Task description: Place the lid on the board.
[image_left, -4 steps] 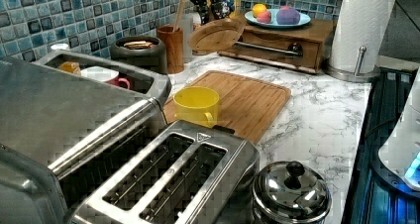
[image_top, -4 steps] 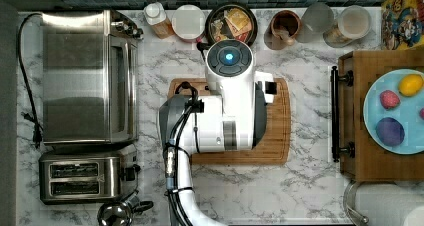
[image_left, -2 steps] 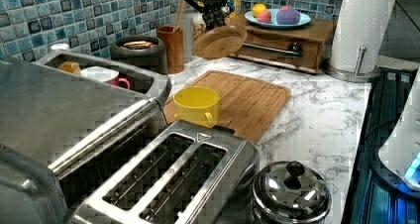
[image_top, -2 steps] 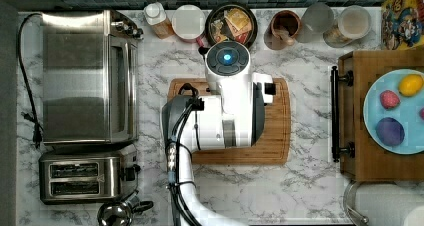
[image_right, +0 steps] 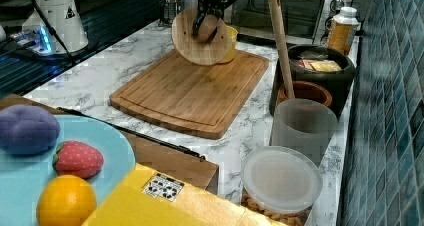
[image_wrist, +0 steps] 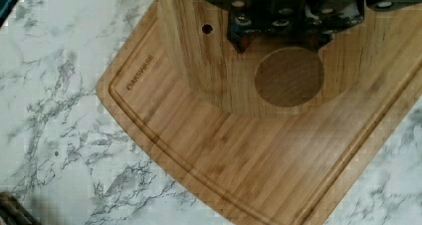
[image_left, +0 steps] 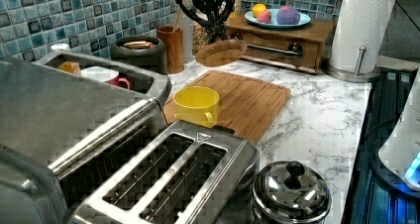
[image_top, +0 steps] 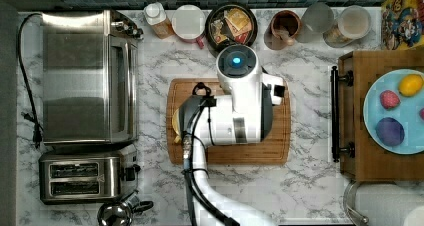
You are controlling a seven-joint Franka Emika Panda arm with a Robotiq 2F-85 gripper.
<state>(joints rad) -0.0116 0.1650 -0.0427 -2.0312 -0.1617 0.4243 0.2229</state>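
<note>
The lid is a round tan wooden disc with a knob in its middle. It hangs tilted in the air over the far part of the board. My gripper is shut on the knob from above, and the lid faces the right view. In the wrist view the lid covers one end of the board. In the top view my white arm hides the lid and much of the board.
A yellow cup stands on the board's end nearest the toaster. A toaster oven, jars and a utensil pot line the back wall. A wooden tray with a fruit plate stands beyond the board's other end.
In the left view the lid has come down closer to the board and tipped flatter, still in my gripper. The arm has shifted slightly in the top view.
</note>
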